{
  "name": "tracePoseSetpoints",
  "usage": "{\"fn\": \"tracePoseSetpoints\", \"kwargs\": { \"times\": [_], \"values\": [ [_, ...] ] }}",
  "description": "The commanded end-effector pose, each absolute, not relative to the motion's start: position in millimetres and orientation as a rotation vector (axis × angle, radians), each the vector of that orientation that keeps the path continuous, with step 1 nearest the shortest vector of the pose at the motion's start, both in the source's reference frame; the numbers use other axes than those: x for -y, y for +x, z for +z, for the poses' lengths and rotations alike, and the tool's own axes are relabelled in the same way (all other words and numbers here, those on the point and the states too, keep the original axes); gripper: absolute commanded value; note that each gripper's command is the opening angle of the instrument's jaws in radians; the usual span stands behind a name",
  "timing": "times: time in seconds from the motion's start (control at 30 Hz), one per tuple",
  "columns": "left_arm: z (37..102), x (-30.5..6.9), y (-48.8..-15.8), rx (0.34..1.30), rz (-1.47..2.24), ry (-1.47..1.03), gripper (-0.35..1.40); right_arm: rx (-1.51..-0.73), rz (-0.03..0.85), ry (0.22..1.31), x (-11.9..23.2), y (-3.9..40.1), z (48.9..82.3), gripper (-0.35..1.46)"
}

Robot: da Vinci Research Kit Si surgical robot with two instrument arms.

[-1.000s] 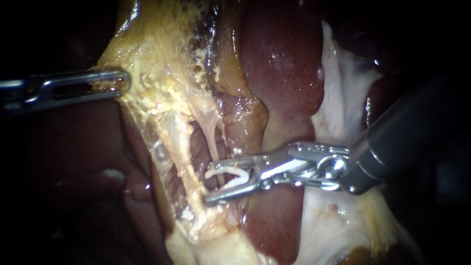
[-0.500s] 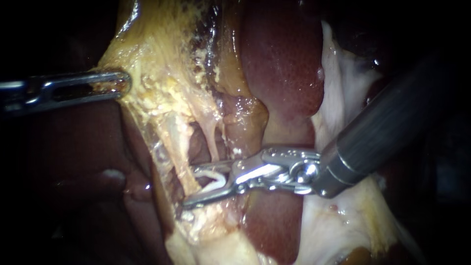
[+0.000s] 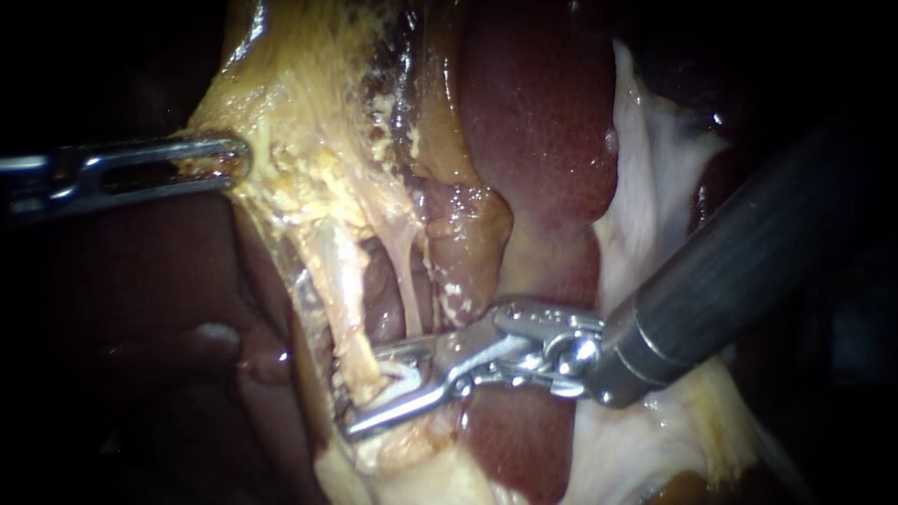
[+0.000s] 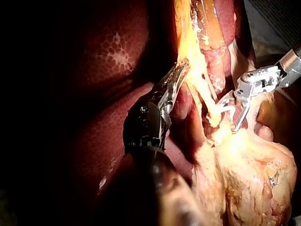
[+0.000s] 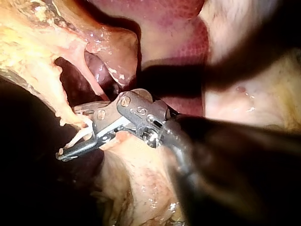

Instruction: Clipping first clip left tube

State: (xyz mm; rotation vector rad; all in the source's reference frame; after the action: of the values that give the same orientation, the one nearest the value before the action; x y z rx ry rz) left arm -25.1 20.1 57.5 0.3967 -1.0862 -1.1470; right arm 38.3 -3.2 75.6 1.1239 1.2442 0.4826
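In the endoscope view, left tool [image 3: 232, 159] clamped shut on yellow fatty tissue [image 3: 299, 122], right tool [image 3: 365, 393] with jaws standing apart and carrying a white clip [image 3: 404, 374] between them, astride the lower end of the left tube [image 3: 339, 290], dark red liver [image 3: 543, 122] behind. In the left wrist view, same closed hold on the yellow tissue, with the clip-bearing right tool just beside it, clip against the pale tube. In the right wrist view, parted jaws gripping the clip, tube end at the clip's mouth.
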Motion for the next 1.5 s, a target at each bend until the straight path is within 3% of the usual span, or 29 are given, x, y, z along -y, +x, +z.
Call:
{"fn": "tracePoseSetpoints", "kwargs": {
  "times": [0.03,0.9,0.97,1.0,1.1,1.23,1.5],
  "values": [
    [57.4,-20.1,-25.1,1.086,-1.147,0.397,-0.35,-1.246,0.487,1.121,3.3,38.7,75.7,0.57],
    [57.6,-19.9,-25.7,1.086,-1.149,0.392,-0.35,-1.243,0.532,1.055,3.5,41.2,78.2,0.37],
    [57.7,-19.8,-25.7,1.086,-1.149,0.392,-0.35,-1.240,0.531,1.054,3.5,41.1,78.3,0.30],
    [57.7,-19.8,-25.7,1.086,-1.149,0.392,-0.35,-1.245,0.512,1.036,3.5,41.0,78.3,0.18],
    [57.6,-19.8,-25.7,1.086,-1.149,0.392,-0.35,-1.218,0.493,0.987,3.5,40.6,78.4,-0.35],
    [57.6,-19.8,-25.7,1.086,-1.149,0.391,-0.35,-1.183,0.493,0.918,3.2,40.4,78.9,-0.35],
    [57.6,-19.8,-25.7,1.086,-1.149,0.391,-0.35,-1.179,0.493,0.920,2.9,40.0,79.6,-0.35]
  ]
}}
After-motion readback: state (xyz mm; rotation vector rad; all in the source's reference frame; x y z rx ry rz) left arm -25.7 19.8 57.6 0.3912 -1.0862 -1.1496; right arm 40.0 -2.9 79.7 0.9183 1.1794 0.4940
